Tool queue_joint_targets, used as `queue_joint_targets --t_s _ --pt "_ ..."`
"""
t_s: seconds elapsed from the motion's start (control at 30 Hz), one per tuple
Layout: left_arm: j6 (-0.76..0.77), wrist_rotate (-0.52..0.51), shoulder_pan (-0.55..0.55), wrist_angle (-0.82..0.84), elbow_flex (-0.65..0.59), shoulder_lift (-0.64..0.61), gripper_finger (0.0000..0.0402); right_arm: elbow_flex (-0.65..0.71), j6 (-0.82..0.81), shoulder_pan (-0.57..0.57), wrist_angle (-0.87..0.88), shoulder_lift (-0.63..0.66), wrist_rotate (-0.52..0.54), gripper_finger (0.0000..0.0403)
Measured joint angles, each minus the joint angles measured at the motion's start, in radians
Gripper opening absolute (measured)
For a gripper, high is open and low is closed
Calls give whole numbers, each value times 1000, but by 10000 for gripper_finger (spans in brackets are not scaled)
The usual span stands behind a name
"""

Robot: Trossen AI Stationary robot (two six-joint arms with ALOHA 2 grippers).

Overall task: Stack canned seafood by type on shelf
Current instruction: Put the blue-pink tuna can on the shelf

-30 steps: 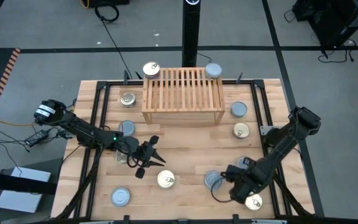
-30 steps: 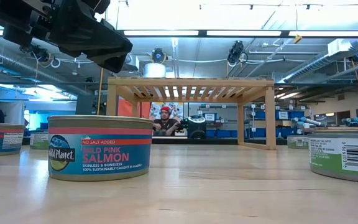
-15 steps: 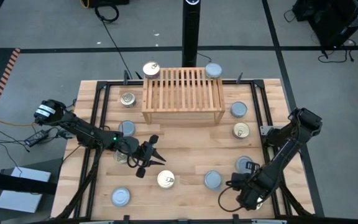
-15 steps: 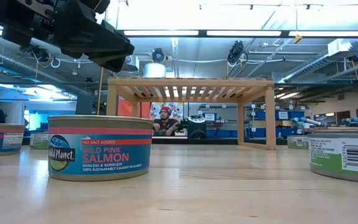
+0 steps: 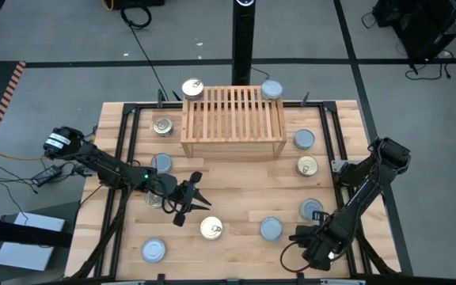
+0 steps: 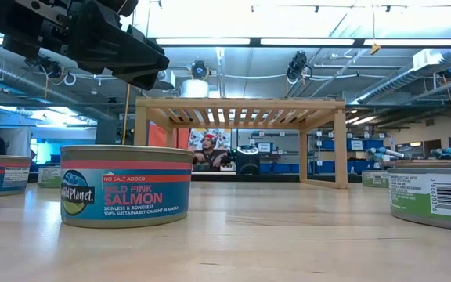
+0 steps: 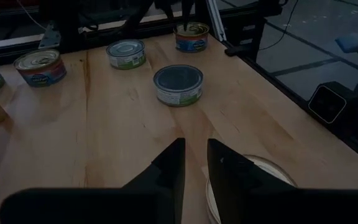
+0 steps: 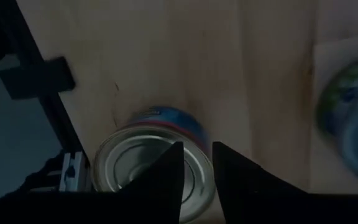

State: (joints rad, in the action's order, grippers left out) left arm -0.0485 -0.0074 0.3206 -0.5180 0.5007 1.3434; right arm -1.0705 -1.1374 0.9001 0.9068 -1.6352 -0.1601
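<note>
The light-wood shelf (image 5: 232, 120) stands at the far middle of the table. Round tins lie scattered around it, all flat on their bases. Some have blue-silver lids (image 5: 271, 229), others gold ones (image 5: 307, 166). My right gripper (image 5: 321, 252) points down at the near right corner, over a tin with a pale lid and a blue-and-red side (image 8: 143, 163). Its fingers (image 8: 196, 149) stand a narrow gap apart. My left gripper (image 5: 199, 194) hangs left of centre, above the table and slightly open. Nothing is between its fingers (image 7: 195, 146). A gold-lidded tin (image 7: 263, 174) lies just beyond them. My right gripper comes from above with its fingertips (image 8: 173, 158) over the tin's lid, near the rim (image 8: 185, 134). I cannot tell whether they touch it. The tin stands flat on the table.
A black frame rail (image 5: 130, 158) runs along the table's sides. A salmon tin (image 6: 126, 186) and a green-labelled tin (image 6: 437, 196) stand near the low camera. Bare wood lies between the shelf and the near tins. People sit in the room beyond.
My right gripper has moved down and toward the near right corner. It now covers the gold-lidded tin that showed beside it, and the blue-lidded tin it had overlapped is uncovered. No tin has shifted.
</note>
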Motion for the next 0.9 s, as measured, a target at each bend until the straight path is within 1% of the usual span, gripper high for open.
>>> queue_joint_targets --t_s 0.13,0.43,0.53,0.7,0.9 --pt "0 0 0 -3 0 0 74 39 -6 0 -55 0 -19 92" --pt "0 0 0 -3 0 0 74 79 68 -2 -91 5 -36 73" --pt "0 0 0 -2 0 0 74 92 82 -11 -106 6 -52 59" --pt "0 0 0 -2 0 0 74 92 126 -47 -105 5 -81 11" --pt "0 0 0 -3 0 0 74 70 185 -95 -86 1 -57 7"
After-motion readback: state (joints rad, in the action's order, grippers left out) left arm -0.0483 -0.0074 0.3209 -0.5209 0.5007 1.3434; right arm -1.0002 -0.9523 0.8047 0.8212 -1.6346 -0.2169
